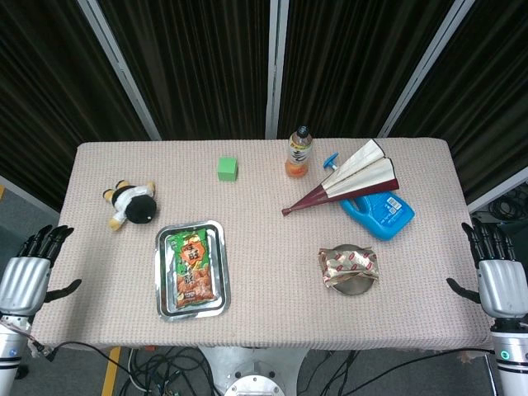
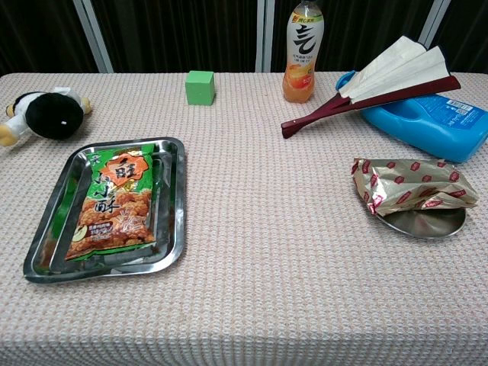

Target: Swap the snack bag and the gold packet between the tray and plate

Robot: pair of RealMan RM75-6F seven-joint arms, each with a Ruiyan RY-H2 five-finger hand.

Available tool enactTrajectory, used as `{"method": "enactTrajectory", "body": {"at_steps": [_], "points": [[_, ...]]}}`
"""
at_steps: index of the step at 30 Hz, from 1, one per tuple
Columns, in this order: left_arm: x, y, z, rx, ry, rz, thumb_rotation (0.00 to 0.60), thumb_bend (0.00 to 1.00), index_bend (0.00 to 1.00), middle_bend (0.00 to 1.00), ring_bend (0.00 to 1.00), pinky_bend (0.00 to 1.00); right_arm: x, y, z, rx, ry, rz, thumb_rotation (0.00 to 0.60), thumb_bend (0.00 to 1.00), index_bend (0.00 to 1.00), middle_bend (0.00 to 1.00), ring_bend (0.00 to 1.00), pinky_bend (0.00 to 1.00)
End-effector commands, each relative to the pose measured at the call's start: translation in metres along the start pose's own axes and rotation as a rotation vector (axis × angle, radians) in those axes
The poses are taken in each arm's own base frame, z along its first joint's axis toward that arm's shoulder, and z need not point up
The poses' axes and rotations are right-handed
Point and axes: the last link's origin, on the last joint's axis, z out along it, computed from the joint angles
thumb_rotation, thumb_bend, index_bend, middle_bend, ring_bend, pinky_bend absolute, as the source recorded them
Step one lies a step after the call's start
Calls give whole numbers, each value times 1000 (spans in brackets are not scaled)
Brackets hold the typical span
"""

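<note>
Snack bag: the snack bag (image 1: 190,269) lies flat and lengthwise inside the tray (image 1: 162,280), on the robot's left half of the surface (image 1: 264,247). It looks light and puffy, with glossy film that will likely slip and crinkle, and brittle contents inside.
Where to take the snack bag: a pinch on a sealed end or long edge seems safest; squeezing the middle could crush what is in it. The tray walls sit close beside its long sides, so the ends look easier to reach.
Gold packet: the gold packet (image 2: 410,184) rests crumpled on the plate (image 2: 427,223), overhanging its rim, on the right half. It appears very light, soft and already creased, so it should yield to a loose grasp across its bulk.
Left robot hand: the left robot hand (image 1: 31,268) hangs off the near left edge, fingers spread, empty.
Right robot hand: the right robot hand (image 1: 495,268) hangs off the near right edge, fingers apart, carrying nothing.
Progress: neither item is moved yet; one probably needs a temporary spot on bare cloth before the other takes its place.
</note>
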Motion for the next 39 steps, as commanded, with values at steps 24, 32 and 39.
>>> {"method": "enactTrajectory", "body": {"at_steps": [24, 32, 39], "points": [[-8, -3, -8, -7, -20, -8, 600, 126, 124, 112, 59, 166, -57, -106, 49, 252, -340, -84, 600, 0, 0, 46, 0, 0], [-8, -7, -12, 4, -23, -13, 600, 126, 124, 112, 59, 166, -82, -140, 69, 275, -431, -122, 600, 0, 0, 105, 0, 0], [-10, -9, -13, 8, -26, -16, 600, 126, 124, 112, 60, 166, -97, -159, 74, 287, -430, -130, 600, 0, 21, 224, 0, 0]]}}
